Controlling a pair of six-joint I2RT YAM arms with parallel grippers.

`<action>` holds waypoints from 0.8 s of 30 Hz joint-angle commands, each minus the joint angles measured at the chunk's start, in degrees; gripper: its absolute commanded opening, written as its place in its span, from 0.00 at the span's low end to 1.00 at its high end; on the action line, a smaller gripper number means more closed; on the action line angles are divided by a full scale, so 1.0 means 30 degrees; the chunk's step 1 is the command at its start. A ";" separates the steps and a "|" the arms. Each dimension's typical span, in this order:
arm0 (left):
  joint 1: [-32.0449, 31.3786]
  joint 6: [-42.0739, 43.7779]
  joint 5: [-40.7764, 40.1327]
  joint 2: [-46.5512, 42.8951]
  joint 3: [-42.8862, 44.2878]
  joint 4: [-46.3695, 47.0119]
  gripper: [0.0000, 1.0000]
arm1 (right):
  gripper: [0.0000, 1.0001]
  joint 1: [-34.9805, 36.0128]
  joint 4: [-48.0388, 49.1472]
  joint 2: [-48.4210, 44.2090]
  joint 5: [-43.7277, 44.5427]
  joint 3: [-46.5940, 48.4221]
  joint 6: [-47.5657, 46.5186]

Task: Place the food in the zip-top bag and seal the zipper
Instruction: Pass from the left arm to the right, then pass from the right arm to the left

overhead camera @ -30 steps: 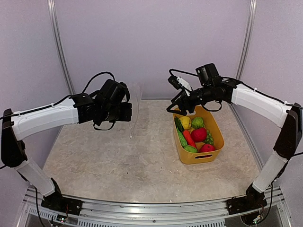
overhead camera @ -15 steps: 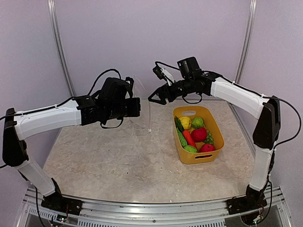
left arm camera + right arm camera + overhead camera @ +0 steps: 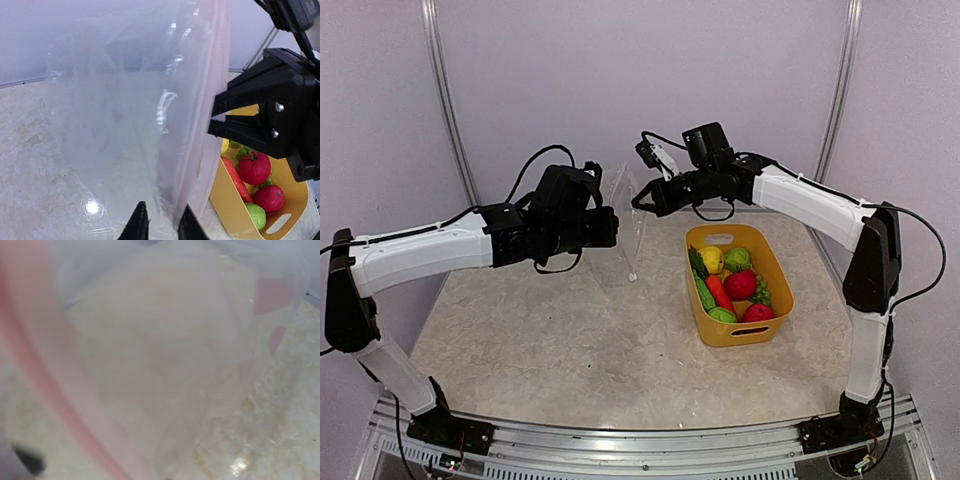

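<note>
Where my left gripper (image 3: pixel 164 226) sits: left of the zip-top bag (image 3: pixel 120 130), fingers cracked apart, the bag's edge dropping into the gap.
The bag: upright in mid-air between both grippers.
My right gripper (image 3: pixel 212 120): clamped tight on the bag's side edge.
The food (image 3: pixel 735 285): off right, in the yellow basket (image 3: pixel 740 333).

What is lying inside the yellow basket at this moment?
Inside the yellow basket lie toy foods: a yellow fruit, a green fruit, two red round ones, a cucumber, grapes and a carrot. Anything beneath them is covered.
</note>
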 commanded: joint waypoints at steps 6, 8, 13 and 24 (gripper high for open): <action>0.0559 -0.0505 -0.1341 0.2055 0.1347 0.1953 0.51 | 0.00 0.0705 0.1187 -0.0103 -0.0521 -0.0203 0.2749; 0.0550 -0.0401 -0.1473 0.2483 0.1865 0.1654 0.52 | 0.00 0.0710 0.1202 -0.0213 -0.0230 -0.0203 0.2986; 0.0373 -0.0356 -0.3771 0.3145 0.2635 0.0403 0.35 | 0.00 0.0703 0.1174 -0.0504 0.0236 -0.0577 0.3056; -0.0508 0.2538 -0.6990 0.2008 0.2075 0.0714 0.02 | 0.00 0.0034 0.0147 -0.0571 0.4634 -0.1948 0.3005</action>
